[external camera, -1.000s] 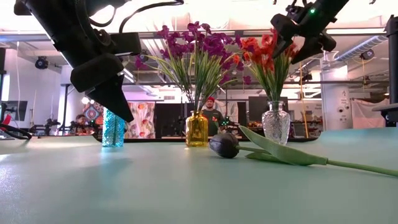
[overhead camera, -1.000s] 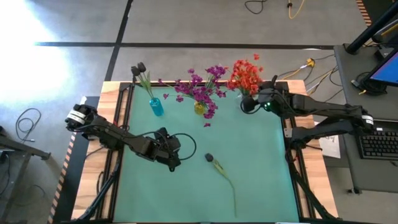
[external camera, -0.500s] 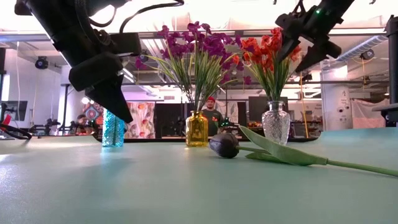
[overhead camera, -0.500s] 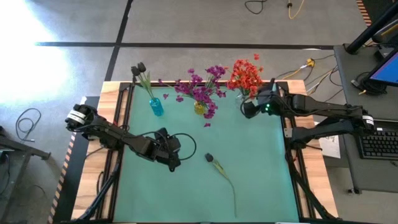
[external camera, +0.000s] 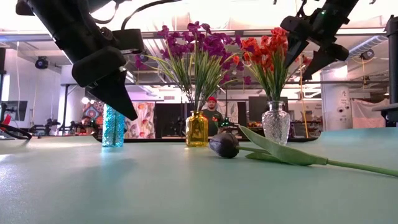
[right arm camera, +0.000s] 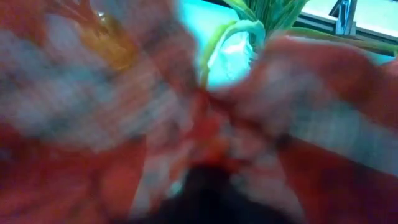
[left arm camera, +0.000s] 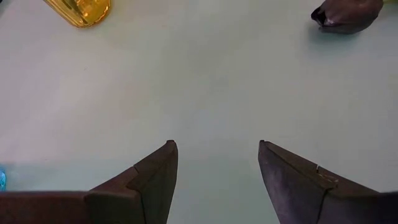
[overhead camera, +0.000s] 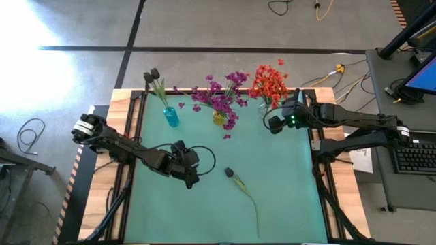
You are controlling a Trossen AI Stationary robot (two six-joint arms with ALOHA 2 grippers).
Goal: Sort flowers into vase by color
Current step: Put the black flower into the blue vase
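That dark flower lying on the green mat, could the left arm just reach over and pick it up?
Probably yes. The left gripper hovers with fingers open just beside the dark flower, with only bare mat between them and nothing on the stem.

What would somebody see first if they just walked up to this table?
Three vases along the far edge: purple flowers in the middle, orange-red flowers near the right gripper. One dark flower lies alone on the green table, beside the open left gripper.
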